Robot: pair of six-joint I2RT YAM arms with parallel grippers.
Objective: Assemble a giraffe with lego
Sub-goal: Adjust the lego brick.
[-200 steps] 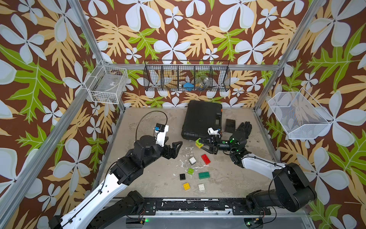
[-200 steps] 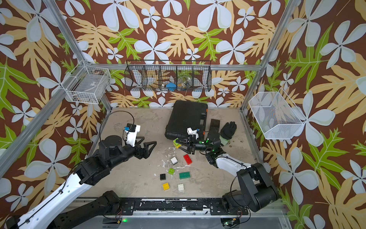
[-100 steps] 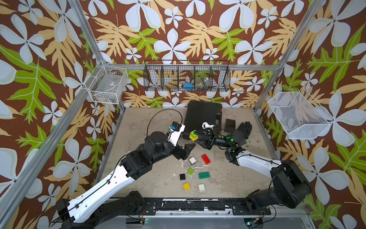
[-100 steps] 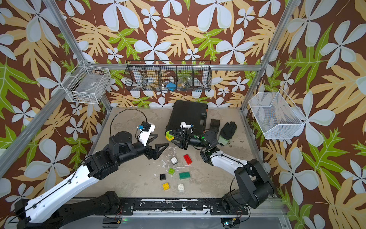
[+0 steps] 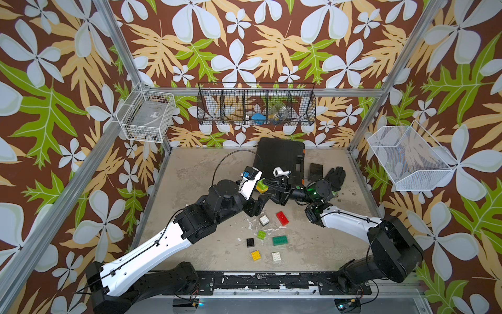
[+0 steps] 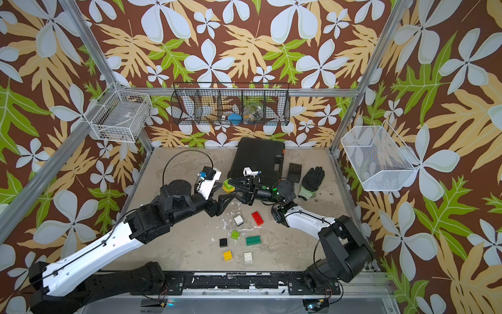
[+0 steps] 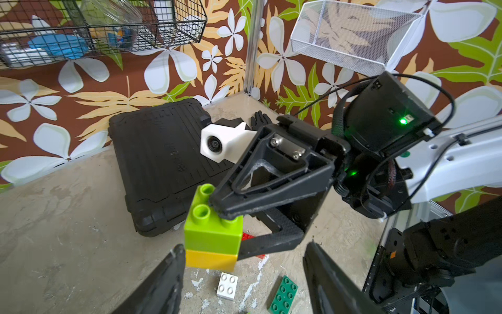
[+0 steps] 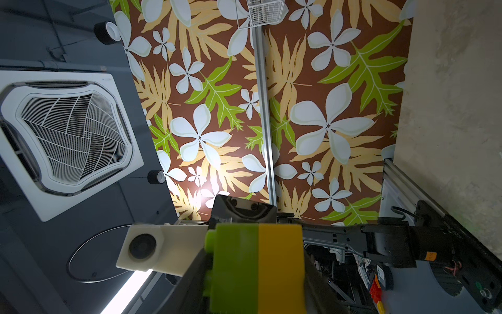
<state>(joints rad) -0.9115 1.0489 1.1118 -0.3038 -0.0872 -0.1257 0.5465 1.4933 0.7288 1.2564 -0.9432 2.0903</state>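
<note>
My right gripper (image 5: 264, 187) is shut on a two-brick lego stack (image 5: 261, 186), lime green on yellow, held above the floor in both top views (image 6: 228, 186). The bottom middle of the right wrist view is filled by the stack (image 8: 258, 269). My left gripper (image 5: 256, 197) is open and straddles the stack (image 7: 213, 239). One of its fingers (image 7: 173, 271) is at the yellow brick's side and the other stands well apart. Loose lego lies on the floor below: white (image 5: 264, 219), red (image 5: 282, 218), lime (image 5: 261, 234), dark green (image 5: 279, 240), black (image 5: 250, 242), yellow (image 5: 256, 255). A giraffe figure is out of view.
A black case (image 5: 279, 160) lies at the back, with a small black box (image 5: 316, 171) and a black glove (image 5: 335, 175) to its right. Wire baskets hang on the walls: white (image 5: 146, 119), black (image 5: 256, 104) and white (image 5: 407, 160).
My left arm has swung right and back to the held stack, and its jaws have narrowed. My right gripper has carried the stack left and up to meet it.
</note>
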